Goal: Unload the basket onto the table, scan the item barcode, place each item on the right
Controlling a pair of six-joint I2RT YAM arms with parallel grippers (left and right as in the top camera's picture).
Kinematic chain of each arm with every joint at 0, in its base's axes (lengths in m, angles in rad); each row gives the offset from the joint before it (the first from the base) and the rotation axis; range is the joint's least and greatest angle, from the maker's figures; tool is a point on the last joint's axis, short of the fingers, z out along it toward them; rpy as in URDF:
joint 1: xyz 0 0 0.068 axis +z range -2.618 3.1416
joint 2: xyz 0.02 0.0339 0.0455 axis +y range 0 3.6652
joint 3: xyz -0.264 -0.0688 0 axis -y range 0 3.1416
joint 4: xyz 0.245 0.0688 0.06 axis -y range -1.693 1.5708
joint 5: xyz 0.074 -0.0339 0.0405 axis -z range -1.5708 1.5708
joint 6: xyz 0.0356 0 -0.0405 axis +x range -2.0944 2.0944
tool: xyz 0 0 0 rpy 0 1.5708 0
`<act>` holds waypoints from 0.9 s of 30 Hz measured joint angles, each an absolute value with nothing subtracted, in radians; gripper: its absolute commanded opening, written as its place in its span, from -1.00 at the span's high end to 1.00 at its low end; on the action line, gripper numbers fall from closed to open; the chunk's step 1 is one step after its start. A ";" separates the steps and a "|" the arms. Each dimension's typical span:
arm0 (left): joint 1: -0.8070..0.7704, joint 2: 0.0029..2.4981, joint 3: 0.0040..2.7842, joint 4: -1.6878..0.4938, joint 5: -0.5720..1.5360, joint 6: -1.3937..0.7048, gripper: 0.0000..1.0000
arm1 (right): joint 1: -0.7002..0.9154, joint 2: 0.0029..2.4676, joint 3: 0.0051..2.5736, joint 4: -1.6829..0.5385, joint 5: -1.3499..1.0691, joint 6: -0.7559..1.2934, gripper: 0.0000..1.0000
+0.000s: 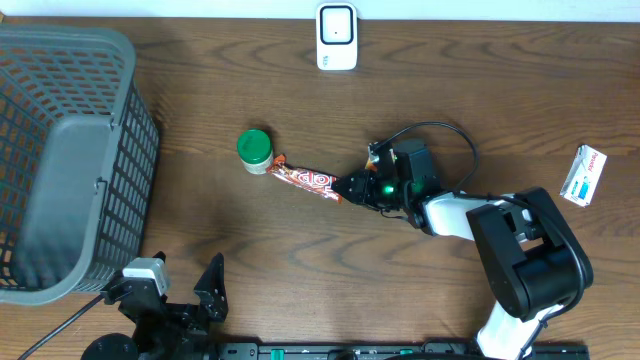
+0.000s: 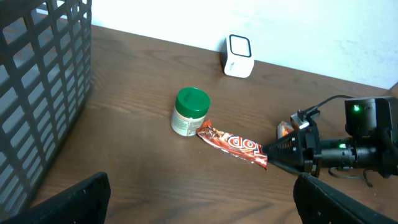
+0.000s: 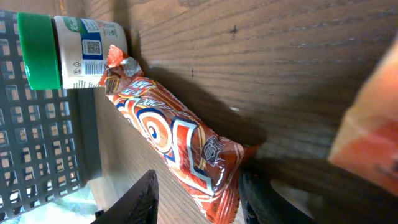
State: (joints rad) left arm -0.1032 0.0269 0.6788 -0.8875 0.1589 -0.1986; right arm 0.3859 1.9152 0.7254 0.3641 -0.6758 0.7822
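Observation:
A red-orange candy bar (image 1: 308, 180) (image 2: 235, 144) (image 3: 168, 137) lies flat on the wooden table, its far end touching a green-lidded jar (image 1: 254, 150) (image 2: 189, 112) (image 3: 62, 53). My right gripper (image 1: 350, 187) (image 2: 270, 152) (image 3: 202, 199) reaches low over the table and straddles the bar's near end. One finger is against the wrapper, and bare wood shows between the other finger and the wrapper. The white scanner (image 1: 337, 37) (image 2: 239, 56) stands at the table's far edge. My left gripper (image 1: 180, 288) (image 2: 199, 199) hangs open and empty at the near edge.
A large dark mesh basket (image 1: 60, 150) (image 2: 37, 74) fills the left side. A small white box (image 1: 583, 175) lies at the far right. An orange packet (image 2: 285, 129) (image 3: 373, 124) sits just beside my right wrist. A cable loops over the right arm.

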 measured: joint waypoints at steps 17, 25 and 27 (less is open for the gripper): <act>-0.103 0.027 0.679 -0.888 0.159 -0.199 -0.89 | 0.416 1.782 0.675 0.234 -0.552 0.608 0.97; -0.103 0.028 0.679 -0.887 0.159 -0.199 -0.89 | 0.418 1.213 0.659 -0.096 -0.355 0.341 0.68; -0.103 0.028 0.679 -0.889 0.159 -0.199 -0.89 | 0.419 1.110 0.665 -0.162 -0.315 0.290 0.05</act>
State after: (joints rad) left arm -0.1032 0.0277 0.6788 -0.8886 0.1593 -0.1986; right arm 0.4187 1.1103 0.6647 -0.1623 -0.3145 0.2905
